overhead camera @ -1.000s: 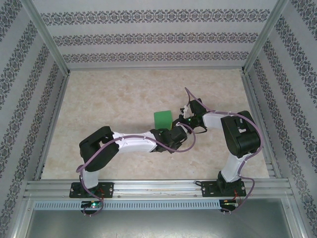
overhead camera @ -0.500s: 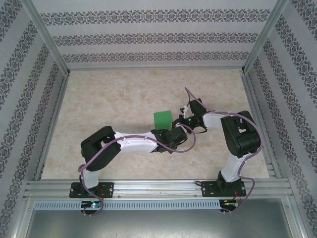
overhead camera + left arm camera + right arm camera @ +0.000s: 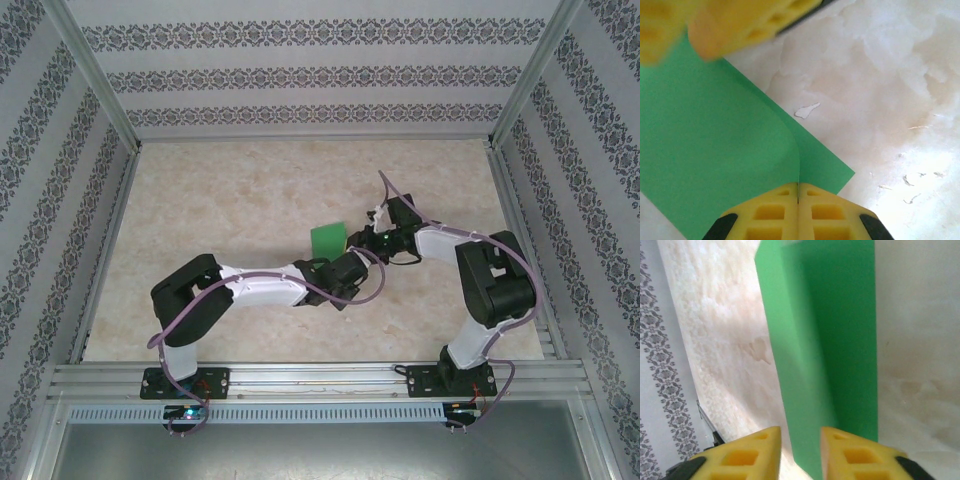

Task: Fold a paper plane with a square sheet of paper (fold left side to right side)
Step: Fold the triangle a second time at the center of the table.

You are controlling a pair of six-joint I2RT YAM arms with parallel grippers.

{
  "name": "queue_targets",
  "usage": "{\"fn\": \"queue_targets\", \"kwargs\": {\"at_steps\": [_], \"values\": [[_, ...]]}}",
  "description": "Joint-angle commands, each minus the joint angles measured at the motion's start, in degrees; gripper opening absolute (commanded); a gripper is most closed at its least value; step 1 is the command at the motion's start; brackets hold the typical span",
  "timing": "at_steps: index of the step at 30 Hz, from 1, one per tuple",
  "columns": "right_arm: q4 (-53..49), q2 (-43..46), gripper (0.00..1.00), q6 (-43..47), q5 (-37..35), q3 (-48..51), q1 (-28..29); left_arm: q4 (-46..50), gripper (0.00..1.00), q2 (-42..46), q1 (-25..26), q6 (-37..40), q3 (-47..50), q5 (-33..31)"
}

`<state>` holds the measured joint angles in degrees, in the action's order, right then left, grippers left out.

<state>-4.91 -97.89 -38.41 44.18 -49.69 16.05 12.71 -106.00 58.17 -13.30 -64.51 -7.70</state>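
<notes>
My left pincer (image 3: pixel 798 192) has now clamped shut on an edge of the square sheet of paper (image 3: pixel 327 240), mid-tabletop (image 3: pixel 220 210) — the right pincer (image 3: pixel 801 435), together a second ago, now stands apart beside it.

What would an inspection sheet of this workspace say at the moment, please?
Surface: pale marbled table, with a few white scuffs.
Job's things: green paper near the middle, one edge lifted.
Clutter: nothing seen.
Grippers: left gripper shut on the paper's edge; right gripper open over the paper.
Cables: purple cables loop along both arms.
Surroundings: patterned walls; metal rail at the near edge.
</notes>
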Motion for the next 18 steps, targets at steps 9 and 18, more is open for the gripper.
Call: {"fn": "queue_targets", "kwargs": {"at_steps": [9, 18], "values": [[-1.5, 11.3, 0.41, 5.4, -5.9, 5.3, -4.6, -13.0, 0.0, 5.4, -8.8, -9.7, 7.8, 21.3], [-4.8, 19.0, 0.41, 8.6, -7.9, 10.5, -5.5, -22.3, 0.0, 6.2, -14.1, -15.0, 12.7, 32.3]]}}
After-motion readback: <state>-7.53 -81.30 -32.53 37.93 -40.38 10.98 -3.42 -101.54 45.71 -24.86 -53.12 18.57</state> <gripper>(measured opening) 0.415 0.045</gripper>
